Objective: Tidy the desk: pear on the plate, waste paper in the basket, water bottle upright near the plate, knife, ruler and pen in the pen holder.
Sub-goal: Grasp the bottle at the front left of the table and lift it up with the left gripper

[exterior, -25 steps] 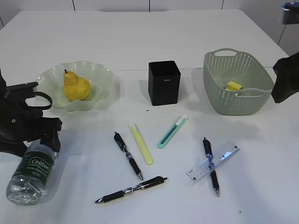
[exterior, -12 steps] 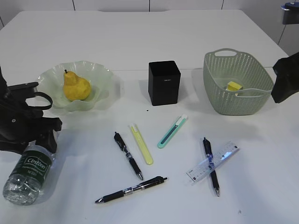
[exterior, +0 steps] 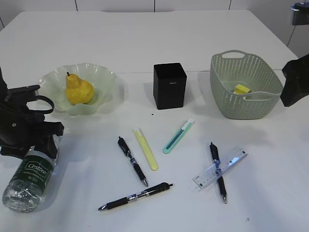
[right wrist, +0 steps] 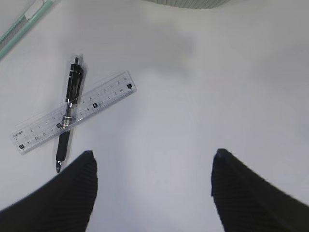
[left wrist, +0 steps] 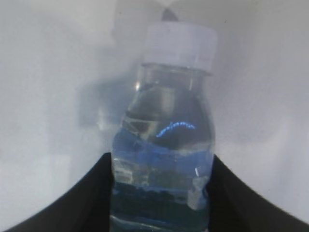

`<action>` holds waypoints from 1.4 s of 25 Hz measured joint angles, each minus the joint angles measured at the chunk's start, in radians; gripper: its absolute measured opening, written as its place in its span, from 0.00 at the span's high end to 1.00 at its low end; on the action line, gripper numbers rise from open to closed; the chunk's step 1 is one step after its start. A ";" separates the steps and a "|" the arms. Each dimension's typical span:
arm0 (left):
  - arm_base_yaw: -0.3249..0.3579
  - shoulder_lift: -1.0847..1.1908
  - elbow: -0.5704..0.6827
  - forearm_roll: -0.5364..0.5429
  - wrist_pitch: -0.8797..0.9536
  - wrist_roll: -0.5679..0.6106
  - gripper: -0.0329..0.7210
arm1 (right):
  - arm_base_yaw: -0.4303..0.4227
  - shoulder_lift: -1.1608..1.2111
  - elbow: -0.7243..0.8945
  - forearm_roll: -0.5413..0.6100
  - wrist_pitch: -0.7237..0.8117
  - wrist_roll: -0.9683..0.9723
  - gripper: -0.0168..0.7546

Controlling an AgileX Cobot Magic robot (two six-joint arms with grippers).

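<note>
At the near left edge of the desk (exterior: 203, 43) the bottle (exterior: 28, 181) lies on its side, base toward the viewer. The left gripper (left wrist: 161, 193) is down over it, and its fingers (left wrist: 94, 193) press against both sides of the bottle, clamped on it. In the near middle lies a black pen (exterior: 135, 196), and to the right the ruler (exterior: 220, 167) rests across a second pen (exterior: 217, 171). Above them are a third pen (exterior: 132, 160), a yellow pen (exterior: 146, 149) and a teal knife (exterior: 177, 136). The right gripper (right wrist: 152, 193) hangs above bare desk just right of the ruler, fingers wide apart and holding nothing. Farther back the pear (exterior: 78, 90) sits in the plate (exterior: 104, 79) at left, the black holder (exterior: 169, 85) stands in the middle, and the basket (exterior: 241, 94) at right holds a yellow scrap (exterior: 241, 89).
</note>
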 joint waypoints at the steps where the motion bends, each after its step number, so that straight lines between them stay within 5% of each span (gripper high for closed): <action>1: 0.000 0.000 0.000 -0.001 -0.004 0.000 0.48 | 0.000 0.000 0.000 0.000 0.000 0.000 0.27; 10: -0.001 0.003 0.000 -0.045 -0.040 0.000 0.48 | 0.000 0.000 0.000 0.000 0.010 0.000 0.27; 15: -0.002 -0.006 0.010 0.021 -0.055 -0.001 0.48 | 0.000 0.000 0.000 0.000 0.015 0.000 0.27; 35: -0.003 -0.558 0.576 0.103 -0.755 -0.002 0.48 | 0.000 0.000 0.001 0.000 0.019 0.000 0.27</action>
